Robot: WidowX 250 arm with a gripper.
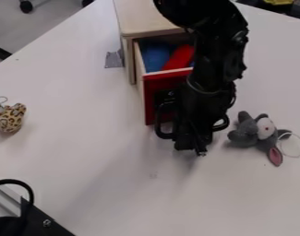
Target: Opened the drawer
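The wooden box (153,23) stands at the upper middle, and its red-fronted drawer (152,87) is pulled out toward the front. Inside the drawer lie a blue thing (156,56) and a red thing (182,56). My gripper (192,150) hangs pointing down just in front of the drawer's right part, and the arm covers that side of the drawer. Whether the gripper touches the drawer front or a handle cannot be told.
A grey plush toy (257,132) with a white ring lies close to the right of the gripper. A leopard-spotted plush toy (9,118) is at the left edge. Black and metal equipment (38,219) occupies the lower left corner. The white table's (133,184) edge runs diagonally at upper left.
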